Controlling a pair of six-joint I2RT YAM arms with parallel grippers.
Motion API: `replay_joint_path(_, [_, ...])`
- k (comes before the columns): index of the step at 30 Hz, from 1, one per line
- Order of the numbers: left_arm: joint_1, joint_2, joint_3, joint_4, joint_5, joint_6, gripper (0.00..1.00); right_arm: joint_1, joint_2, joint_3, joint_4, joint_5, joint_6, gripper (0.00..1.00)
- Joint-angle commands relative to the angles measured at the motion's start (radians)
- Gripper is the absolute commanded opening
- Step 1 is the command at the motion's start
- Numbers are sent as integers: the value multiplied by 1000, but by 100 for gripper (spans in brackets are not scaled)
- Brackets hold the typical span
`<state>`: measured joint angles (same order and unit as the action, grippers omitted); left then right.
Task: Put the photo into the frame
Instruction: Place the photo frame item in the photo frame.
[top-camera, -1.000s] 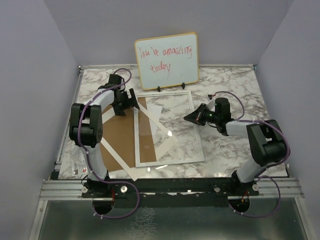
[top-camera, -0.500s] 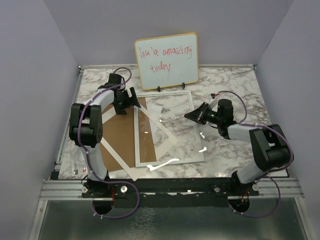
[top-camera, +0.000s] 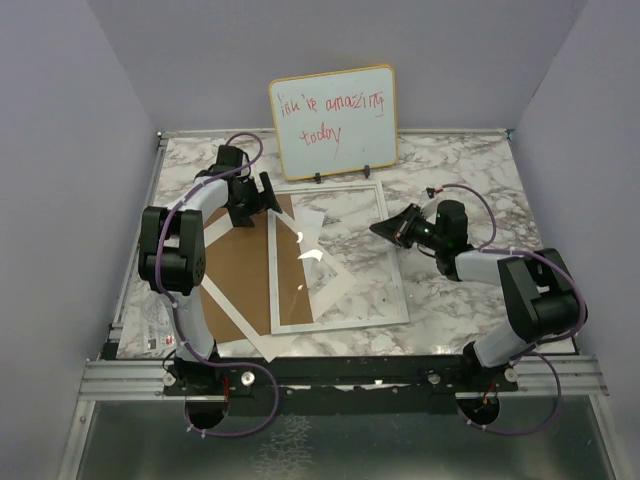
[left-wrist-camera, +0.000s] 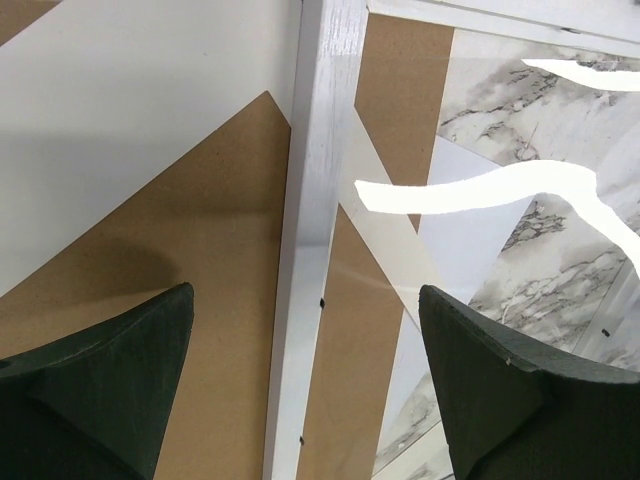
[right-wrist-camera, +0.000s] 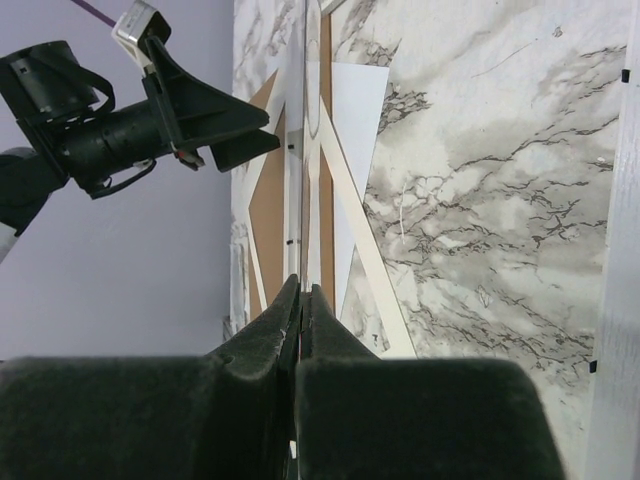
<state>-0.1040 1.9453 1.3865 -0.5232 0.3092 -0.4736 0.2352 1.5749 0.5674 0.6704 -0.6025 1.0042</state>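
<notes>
White frame (top-camera: 340, 321) edge near right end effector (top-camera: 376, 229).

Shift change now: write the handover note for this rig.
Left gripper: open, straddling the left rim of the large white-rimmed, clear-paned picture frame.
Right gripper: shut near the frame's right rim.
Rectangular paper photo: white side up, beneath the pane, as are parts of the white cut-out mat and brown backing board.
Done: frame on the table.
Left: put the photo in the frame.

Frame (top-camera: 338, 323): I see a thin white rim and a glossy pane catching glare, lying mid-table.
Photo (top-camera: 310, 222): plain white back up, skewed, inside the rim's far-left part.
</notes>
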Motion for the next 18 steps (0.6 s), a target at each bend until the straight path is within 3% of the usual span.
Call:
replay_joint_path(1, [3, 4, 36, 12, 20, -10, 94, -5, 21, -23, 86, 35, 37, 1])
replay_joint_path(18, [3, 22, 39, 14, 4, -11, 94, -5, 88, -14, 143, 5, 128, 1])
